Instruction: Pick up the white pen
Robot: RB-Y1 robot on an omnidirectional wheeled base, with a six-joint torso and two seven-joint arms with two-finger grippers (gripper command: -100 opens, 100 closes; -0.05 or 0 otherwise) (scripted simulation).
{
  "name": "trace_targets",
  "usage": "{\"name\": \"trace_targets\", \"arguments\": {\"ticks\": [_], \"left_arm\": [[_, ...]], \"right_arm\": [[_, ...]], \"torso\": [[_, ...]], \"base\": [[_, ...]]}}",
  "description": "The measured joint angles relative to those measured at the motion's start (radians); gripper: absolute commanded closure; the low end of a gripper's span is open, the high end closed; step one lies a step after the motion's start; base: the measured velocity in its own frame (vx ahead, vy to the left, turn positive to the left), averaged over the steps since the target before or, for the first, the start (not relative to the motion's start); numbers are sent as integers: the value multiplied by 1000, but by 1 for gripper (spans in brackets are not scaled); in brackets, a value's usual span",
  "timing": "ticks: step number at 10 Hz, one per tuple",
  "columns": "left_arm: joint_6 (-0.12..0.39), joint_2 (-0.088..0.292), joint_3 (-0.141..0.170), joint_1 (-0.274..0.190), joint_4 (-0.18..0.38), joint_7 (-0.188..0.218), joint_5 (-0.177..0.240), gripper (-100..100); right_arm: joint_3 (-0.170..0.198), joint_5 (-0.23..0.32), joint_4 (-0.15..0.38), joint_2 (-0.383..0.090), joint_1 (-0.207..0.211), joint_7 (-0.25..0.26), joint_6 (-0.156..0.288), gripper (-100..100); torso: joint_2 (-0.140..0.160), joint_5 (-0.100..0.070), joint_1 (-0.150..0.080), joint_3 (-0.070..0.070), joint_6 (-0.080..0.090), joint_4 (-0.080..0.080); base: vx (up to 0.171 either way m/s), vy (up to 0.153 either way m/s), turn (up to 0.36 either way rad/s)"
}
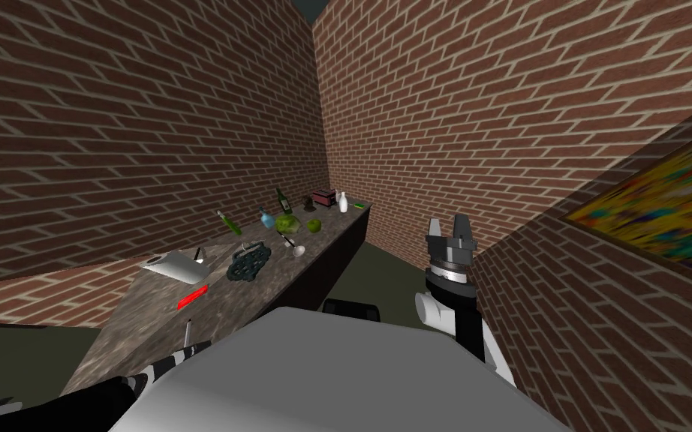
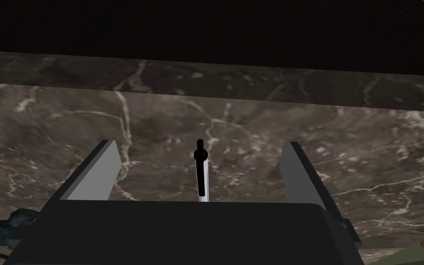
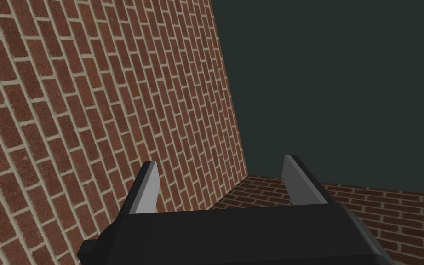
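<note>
1. Your left gripper (image 2: pixel 199 144) hangs over the marbled bench (image 2: pixel 353 138), its fingers (image 2: pixel 95 177) spread wide and holding nothing.
2. The white pen (image 2: pixel 202 177) lies flat on the bench midway between them. Its long axis runs parallel to the fingers, black end away from the gripper's body, so lower straight down and then close.
3. Your right gripper (image 1: pixel 451 227) is raised well apart from the bench, also open, so the left arm is nearer.
4. Farther along stand a green bottle (image 1: pixel 228 223) and a white vase (image 1: pixel 341 201); you cannot tell their contents.

Head camera down over counter (image 1: pixel 277 283); left wrist close above it; right toward wall (image 3: pixel 68 115).
</note>
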Motion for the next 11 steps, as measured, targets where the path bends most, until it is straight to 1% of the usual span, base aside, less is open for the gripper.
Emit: {"name": "trace_targets", "arguments": {"ticks": [1, 5, 6, 7, 8, 11], "left_arm": [[1, 0, -1, -2, 1, 0, 0, 100], [1, 0, -1, -2, 1, 0, 0, 100], [1, 0, -1, -2, 1, 0, 0, 0], [1, 0, -1, -2, 1, 0, 0, 100], [4, 2, 17, 15, -15, -2, -2, 100], [6, 7, 62, 67, -51, -9, -7, 100]], "right_arm": [[0, 0, 0, 0, 0, 0, 0, 0], [0, 0, 0, 0, 0, 0, 0, 0], [0, 0, 0, 0, 0, 0, 0, 0], [0, 0, 0, 0, 0, 0, 0, 0], [0, 0, 0, 0, 0, 0, 0, 0], [0, 0, 0, 0, 0, 0, 0, 0]], "torso": [[-1, 1, 1, -1, -1, 0], [-2, 1, 1, -1, -1, -1], [-2, 1, 1, -1, -1, -1], [-2, 1, 1, -1, -1, -1], [-3, 1, 1, -2, -2, -1], [-5, 1, 2, -3, -1, -1]], "base": [[0, 0, 0], [0, 0, 0], [0, 0, 0], [29, 12, 197], [49, 14, 171], [34, 12, 65]]}}
